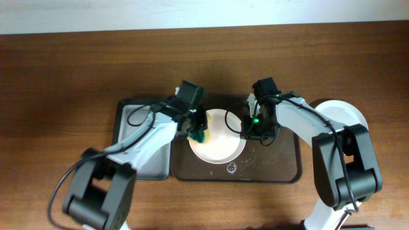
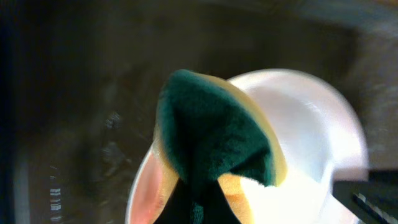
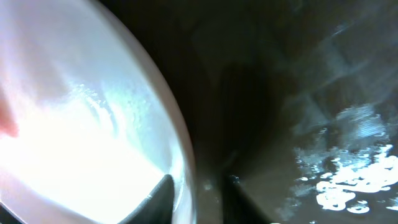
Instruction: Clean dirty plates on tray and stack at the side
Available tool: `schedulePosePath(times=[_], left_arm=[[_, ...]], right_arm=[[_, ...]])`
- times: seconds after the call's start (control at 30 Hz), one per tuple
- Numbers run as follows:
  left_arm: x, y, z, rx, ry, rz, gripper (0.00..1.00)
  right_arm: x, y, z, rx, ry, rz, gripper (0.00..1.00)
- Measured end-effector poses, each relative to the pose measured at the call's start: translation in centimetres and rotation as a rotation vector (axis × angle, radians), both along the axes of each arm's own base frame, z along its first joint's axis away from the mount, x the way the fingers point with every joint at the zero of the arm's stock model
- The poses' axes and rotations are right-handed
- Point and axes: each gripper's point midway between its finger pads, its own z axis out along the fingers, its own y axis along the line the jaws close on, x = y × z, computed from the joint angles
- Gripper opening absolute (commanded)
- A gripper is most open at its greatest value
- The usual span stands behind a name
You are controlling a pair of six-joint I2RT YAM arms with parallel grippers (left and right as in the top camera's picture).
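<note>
A white plate (image 1: pixel 220 144) with a pinkish tinge lies on the dark brown tray (image 1: pixel 275 169). My left gripper (image 1: pixel 193 124) is shut on a green and yellow sponge (image 1: pixel 199 134) that is moving over the plate's left part. In the left wrist view the sponge (image 2: pixel 214 137) covers the near side of the plate (image 2: pixel 311 124). My right gripper (image 1: pixel 250 126) is partly open around the plate's right rim. In the right wrist view one finger lies inside the plate (image 3: pixel 74 124) and the other outside its rim (image 3: pixel 199 199). No red marks show.
A second white plate (image 1: pixel 348 112) sits on the table right of the tray, partly behind my right arm. A smaller grey tray with a black rim (image 1: pixel 131 128) adjoins the brown tray's left side. Wet foam patches (image 3: pixel 348 180) lie on the tray floor.
</note>
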Motion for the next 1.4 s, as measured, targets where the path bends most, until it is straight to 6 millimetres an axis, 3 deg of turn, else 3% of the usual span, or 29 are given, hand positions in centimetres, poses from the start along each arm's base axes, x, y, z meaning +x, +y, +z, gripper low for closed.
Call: schedulePosePath(times=[0.03,0.1,0.17,0.3,0.37,0.43,0.53,0.57,0.63,0.67,0.7,0.77,0.8,0.83,0.97,1.0,1.13,1.2,1.3,1.4], left_arm=[[0.2,0.3,1.5,-0.002,-0.036,-0.016,0.0],[0.4,0.8,7.2,-0.036,-0.171,-0.052,0.0],[-0.3,2.7,9.4,-0.027,-0.19,-0.041,0.0],[-0.2,10.4,7.9,0.072,-0.093,0.076,0.0],[0.1,13.8,7.5,0.103,-0.082,0.098,0.0],[-0.2,15.5,5.9,0.121,-0.061,0.095,0.0],[0.0,16.7,1.6,0.153,0.002,0.063,0.0],[0.1,16.7,0.6,0.158,0.018,0.053,0.05],[0.8,16.7,-1.0,0.167,0.019,0.039,0.62],[0.7,16.7,-1.7,0.171,0.036,0.035,0.8],[0.8,16.8,-1.8,0.174,0.035,0.034,0.82],[0.7,16.9,-1.8,0.178,0.04,0.035,1.0],[0.5,16.9,-1.6,0.178,0.047,0.049,1.0],[0.7,17.2,-0.4,0.186,0.018,0.07,0.99],[1.7,17.8,8.8,0.189,-0.24,0.117,1.0],[1.7,17.9,9.7,0.185,-0.264,0.128,0.99],[1.2,18.0,9.6,0.177,-0.24,0.154,0.99],[0.4,18.0,9.1,0.182,-0.201,0.153,0.99],[-0.7,18.5,8.4,0.207,-0.148,0.16,1.0],[-1.3,19.9,8.1,0.223,-0.116,0.195,0.99]], right_arm=[[0.1,-0.1,0.0,-0.006,-0.003,-0.001,0.04],[0.1,-0.4,-0.2,-0.025,-0.005,-0.008,0.04],[0.1,-0.5,-0.2,-0.025,-0.004,-0.007,0.04],[-0.3,-1.2,0.1,-0.066,0.023,-0.007,0.04],[0.2,-2.8,1.7,-0.166,-0.005,-0.014,0.04],[2.0,-4.9,6.4,-0.277,-0.147,-0.04,0.04],[3.8,-8.6,13.4,-0.504,-0.395,-0.104,0.04],[3.9,-9.1,14.3,-0.569,-0.433,-0.106,0.04],[4.0,-9.3,15.6,-0.708,-0.498,-0.077,0.04],[4.0,-8.7,16.7,-0.807,-0.554,-0.042,0.04],[4.0,-8.6,17.4,-0.86,-0.585,-0.03,0.04],[3.9,-7.8,19.1,-0.977,-0.664,0.0,0.04],[3.8,-7.5,19.7,-1.015,-0.691,0.007,0.04],[3.7,-7.4,21.0,-1.09,-0.738,0.007,0.04],[3.8,-7.3,23.6,-1.215,-0.839,-0.041,0.04],[3.7,-7.3,24.1,-1.238,-0.853,-0.046,0.04],[3.8,-7.2,23.7,-1.204,-0.85,-0.06,0.04],[4.4,-8.3,20.8,-1.019,-0.742,-0.117,0.04],[5.0,-14.3,16.8,-0.756,-0.518,-0.335,0.04],[3.5,-23.4,14.6,-0.531,-0.34,-0.646,0.04]])
